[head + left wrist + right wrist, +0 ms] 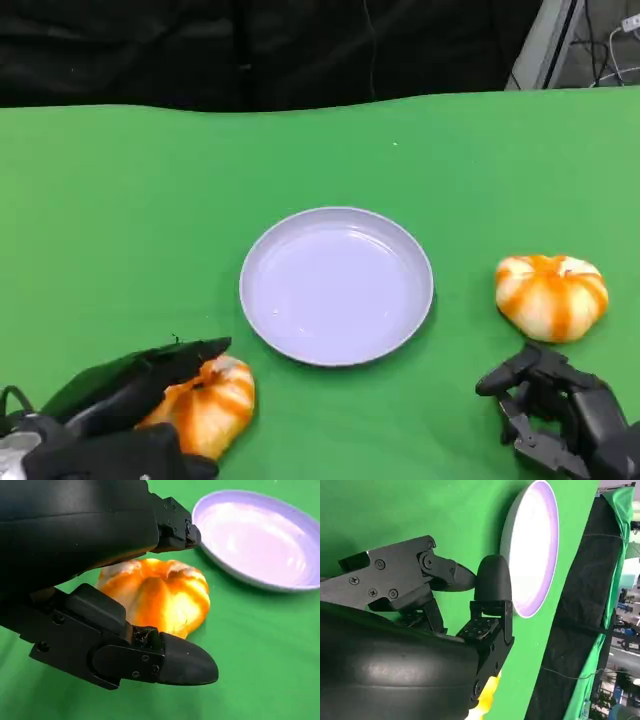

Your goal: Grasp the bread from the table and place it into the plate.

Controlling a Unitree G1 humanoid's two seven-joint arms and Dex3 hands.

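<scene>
Two round orange-and-white breads lie on the green table. The left bread (210, 403) sits at the front left, and my left hand (120, 415) is open around it, one finger across its top and the thumb below. In the left wrist view the bread (162, 595) is loose between the open black fingers (172, 527) and the thumb of my left hand (85, 545). The pale lilac plate (335, 285) stands in the middle with nothing in it, just beyond the left bread (260, 535). The right bread (552, 295) rests just ahead of my right hand (560, 415), which holds nothing, fingertips together.
The green cloth (120, 200) spreads wide around the plate. A black curtain runs behind the table's far edge. In the right wrist view my right hand (420, 630) hovers over the cloth, with the plate (532, 545) beyond and a yellow sliver of bread (487, 700).
</scene>
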